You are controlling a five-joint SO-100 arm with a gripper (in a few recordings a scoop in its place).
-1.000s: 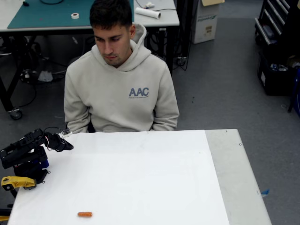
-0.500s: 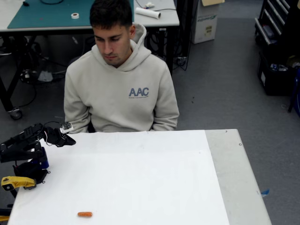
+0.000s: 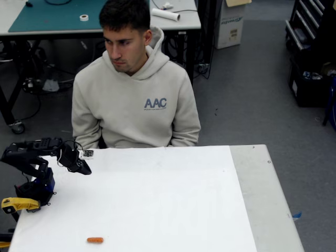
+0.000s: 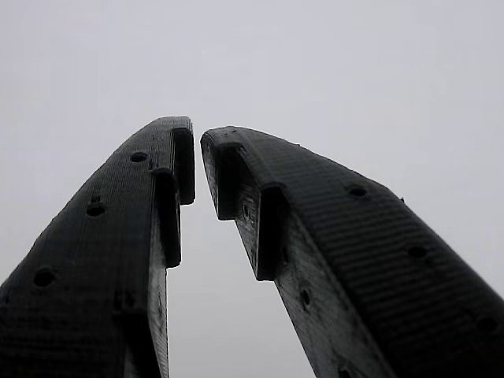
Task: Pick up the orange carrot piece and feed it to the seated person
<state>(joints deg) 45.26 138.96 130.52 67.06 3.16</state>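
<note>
While its two black ribbed fingers (image 4: 169,169) nearly meet at the tips, leaving only a thin slit and nothing between them, the black pincer (image 3: 84,169) hangs over the far left part of the white-topped table (image 3: 157,199), pointing down and to the right in the fixed view. Well apart from the pincer, near the table's front edge, the small bright-orange carrot piece with rounded ends (image 3: 95,240) lies flat. Beyond the table's far edge, just past the pincer, the seated person in a beige hoodie lettered "AAC" (image 3: 135,100) looks down towards the left.
</note>
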